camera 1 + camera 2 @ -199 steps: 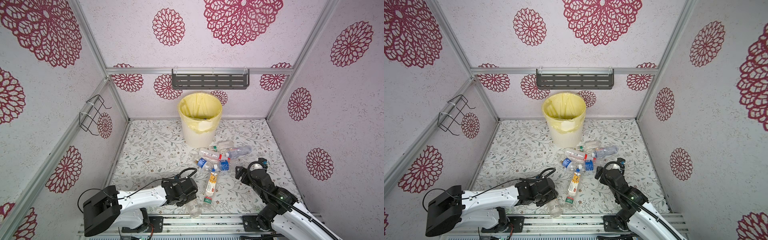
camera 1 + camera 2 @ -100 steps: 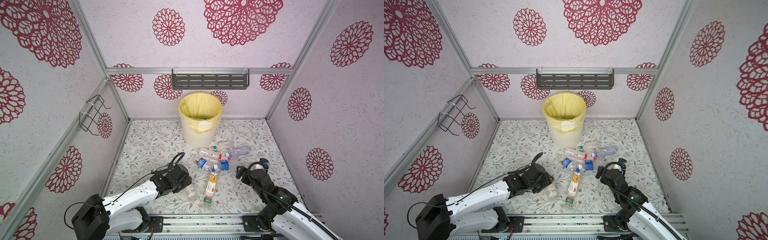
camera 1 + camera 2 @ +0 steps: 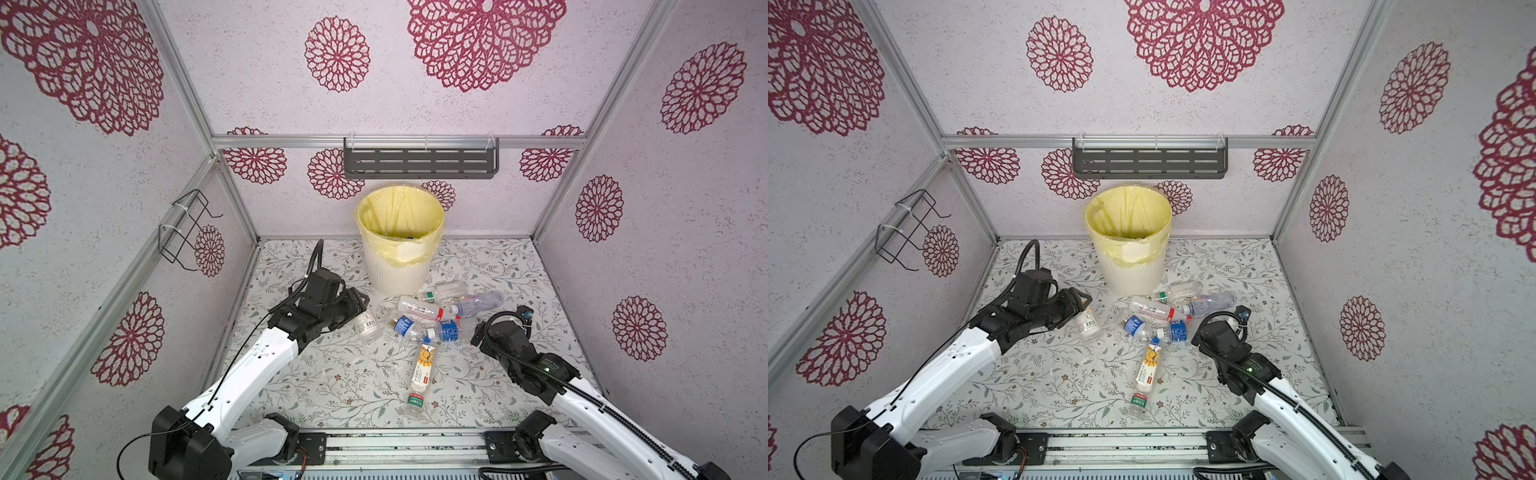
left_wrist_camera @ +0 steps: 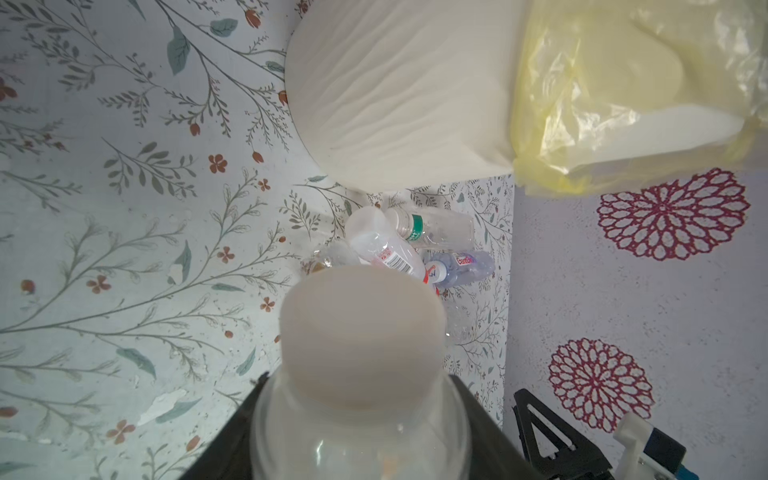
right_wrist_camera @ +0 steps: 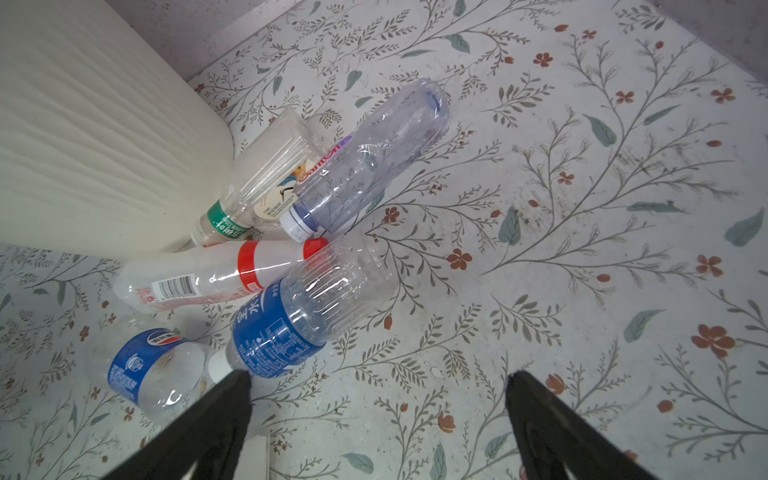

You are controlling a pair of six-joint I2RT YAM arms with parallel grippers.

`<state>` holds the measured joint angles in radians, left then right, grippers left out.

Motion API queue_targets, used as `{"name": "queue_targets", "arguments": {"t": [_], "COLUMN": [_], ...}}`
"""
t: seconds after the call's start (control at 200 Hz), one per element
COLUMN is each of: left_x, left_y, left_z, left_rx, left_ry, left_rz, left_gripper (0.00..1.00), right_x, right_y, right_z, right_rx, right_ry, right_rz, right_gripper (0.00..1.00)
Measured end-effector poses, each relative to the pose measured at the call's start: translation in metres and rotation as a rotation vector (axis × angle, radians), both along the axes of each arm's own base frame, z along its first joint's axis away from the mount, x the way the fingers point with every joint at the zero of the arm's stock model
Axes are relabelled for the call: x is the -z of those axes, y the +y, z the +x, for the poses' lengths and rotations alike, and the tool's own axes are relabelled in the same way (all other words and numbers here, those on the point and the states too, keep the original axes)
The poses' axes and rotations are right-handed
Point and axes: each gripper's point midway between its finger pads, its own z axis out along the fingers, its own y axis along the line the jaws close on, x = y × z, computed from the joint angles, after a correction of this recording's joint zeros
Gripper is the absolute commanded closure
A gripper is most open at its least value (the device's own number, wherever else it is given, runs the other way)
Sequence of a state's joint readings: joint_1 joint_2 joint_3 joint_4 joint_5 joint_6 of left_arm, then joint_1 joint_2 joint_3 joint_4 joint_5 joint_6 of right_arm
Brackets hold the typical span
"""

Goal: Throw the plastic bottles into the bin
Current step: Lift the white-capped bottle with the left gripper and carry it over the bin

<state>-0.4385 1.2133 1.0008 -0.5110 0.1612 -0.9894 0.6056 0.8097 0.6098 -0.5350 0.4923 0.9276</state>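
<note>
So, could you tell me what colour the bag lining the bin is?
Pale yellow; the bag shows best in a top view.

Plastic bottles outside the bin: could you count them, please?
7: a clear bottle in the left gripper, a five-bottle pile beside the bin, a sunflower-label bottle alone nearer the robot. Others may be hidden.

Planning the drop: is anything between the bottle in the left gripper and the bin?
Nothing visible does. The left gripper is shut on a clear bottle, with only bare floor between it and the bin. The other bottles lie off to the side, near the right gripper.
</note>
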Motion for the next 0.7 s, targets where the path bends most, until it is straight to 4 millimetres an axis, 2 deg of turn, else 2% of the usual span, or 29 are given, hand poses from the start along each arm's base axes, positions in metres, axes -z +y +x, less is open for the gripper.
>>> {"name": "queue_targets", "arguments": {"t": [0.245,0.701], "left_x": [0.003,-0.024], "left_y": [0.014,0.021], "left_z": [0.025,0.021], "left_rx": [0.039,0.086], "left_ry": [0.027,-0.044], "left_rz": [-0.02,-0.042], "left_gripper": [0.58,0.57], "right_x": [0.009,0.001], "right_y": [-0.008,-0.001], "right_z": [0.005,0.004], "right_rx": [0.068,0.091], "right_ry": [0.045,0.015], "right_rz": [0.025,0.14], "right_gripper": [0.01,0.01]}}
